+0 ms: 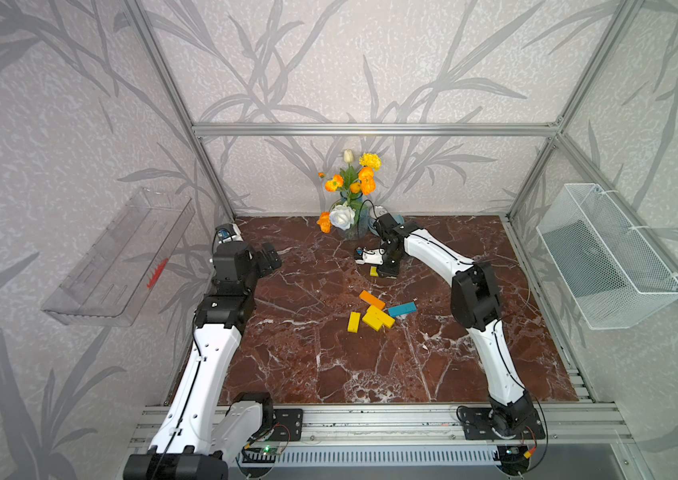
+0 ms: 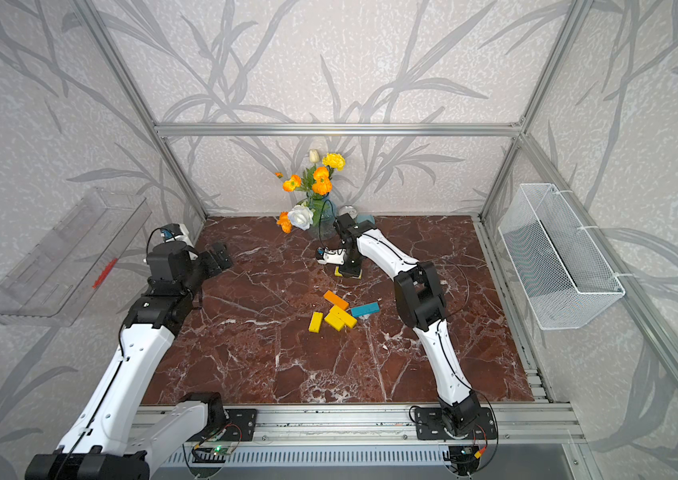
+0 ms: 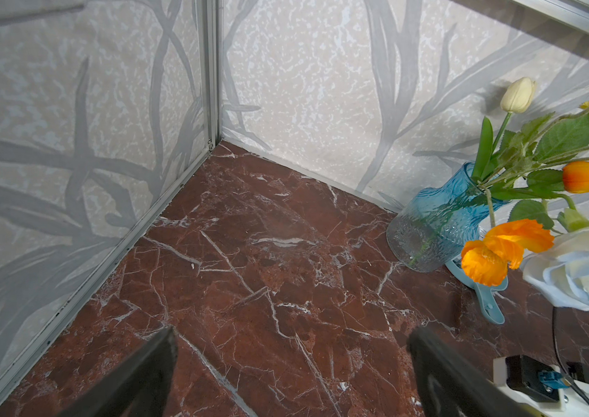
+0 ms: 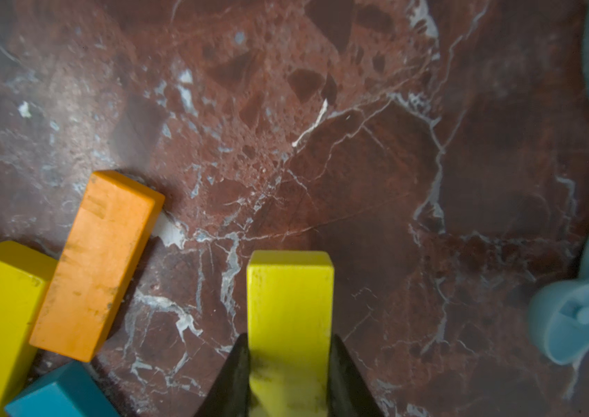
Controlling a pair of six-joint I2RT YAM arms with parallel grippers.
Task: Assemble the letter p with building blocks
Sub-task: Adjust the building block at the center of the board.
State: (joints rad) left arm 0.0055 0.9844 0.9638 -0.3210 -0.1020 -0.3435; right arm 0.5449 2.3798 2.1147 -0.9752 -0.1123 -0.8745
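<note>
- Right gripper (image 4: 290, 379): closed upon one end of a yellow block (image 4: 290, 307), a black finger (image 4: 239, 379) pressed to each long side. The rest of the bar projects beyond the fingertips.
- Held yellow block: it is carried low over the marble table (image 1: 308, 365), between the table's middle and its far edge. In both top views it is largely hidden under the gripper. Whether it touches the surface cannot be told.
- Left gripper (image 3: 293, 337): spread wide, with nothing between the fingers. It is held above the table's far left corner, well apart from all the blocks.
- Orange block (image 1: 372, 299): laid flat near the table's middle and set at an angle. One long side is seen against the yellow pair in the right wrist view.
- Yellow pair (image 1: 378, 318): two yellow bars are pressed together along their long sides. Whether one overlaps the other cannot be told.
- Teal block (image 1: 401, 309): laid flat just beside the yellow pair, on the side of the table's right edge.
- Single yellow block (image 1: 353, 322): laid flat alone, just beside the pair on the side of the left edge.
- Blue glass vase (image 3: 434, 224): stood at the middle of the far edge and filled with orange, yellow and white flowers (image 1: 354, 183). A pale blue plastic piece (image 4: 582, 307) is seen at its foot.
</note>
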